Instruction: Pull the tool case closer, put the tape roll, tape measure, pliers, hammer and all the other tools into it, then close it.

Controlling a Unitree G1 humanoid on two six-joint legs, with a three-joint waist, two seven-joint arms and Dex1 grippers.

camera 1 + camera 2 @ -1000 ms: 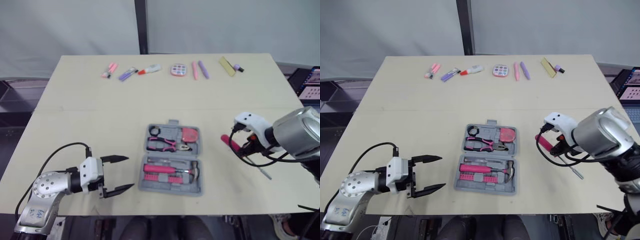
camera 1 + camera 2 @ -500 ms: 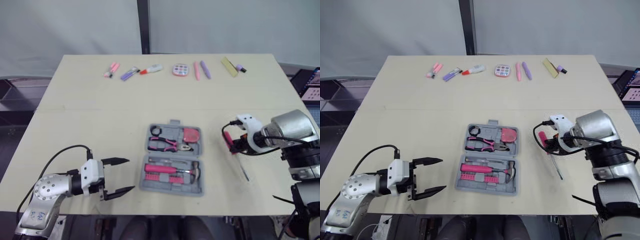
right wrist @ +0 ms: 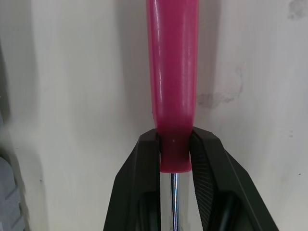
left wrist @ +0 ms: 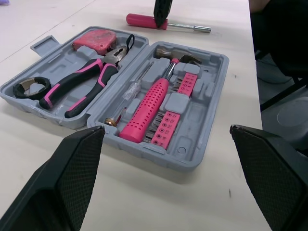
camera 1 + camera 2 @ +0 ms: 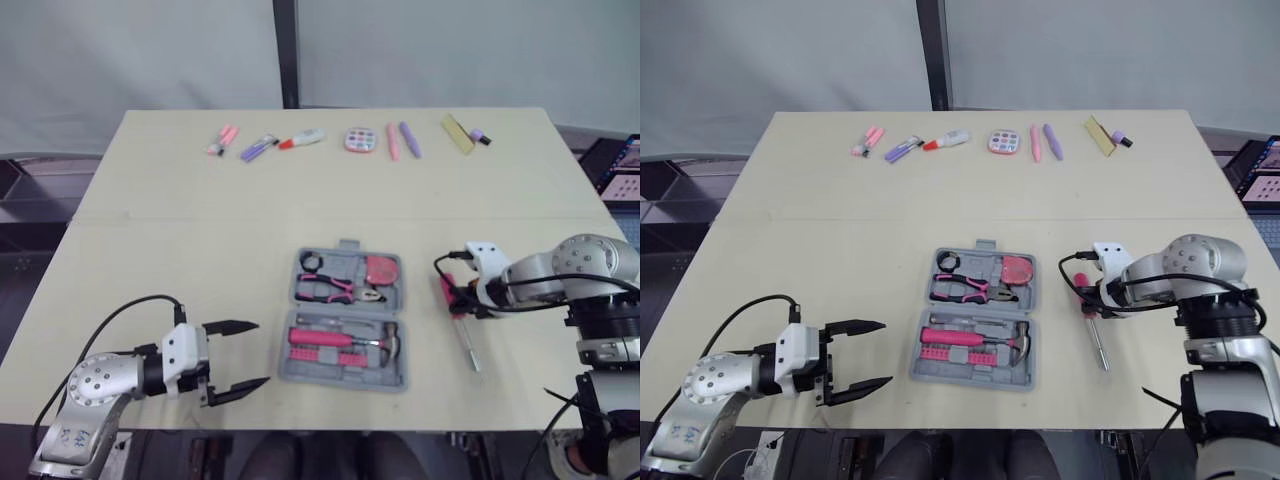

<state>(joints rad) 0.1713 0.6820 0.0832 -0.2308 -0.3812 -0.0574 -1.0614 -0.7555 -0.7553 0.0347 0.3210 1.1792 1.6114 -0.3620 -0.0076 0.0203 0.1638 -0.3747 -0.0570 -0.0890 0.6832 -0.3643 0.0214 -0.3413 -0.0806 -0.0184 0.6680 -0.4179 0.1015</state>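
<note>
The right gripper's point(image 3: 173, 143) black fingers point(image 3: 144, 173) are clamped on the neck of a pink-handled screwdriver with a steel shaft point(image 3: 173, 72). It lies on or barely above the pale wooden table point(image 5: 200, 230), just beside the open grey plastic tool case point(image 5: 345, 375) but not touching it. The left gripper point(image 5: 258, 352) is spread wide and empty, near the case's opposite side. The pink-gripped pliers point(image 5: 325, 288) and pink-handled hammer point(image 5: 340, 338) sit inside, so loading looks nearly finished. Next, lift the screwdriver into a free slot, then fold the lid shut.
</note>
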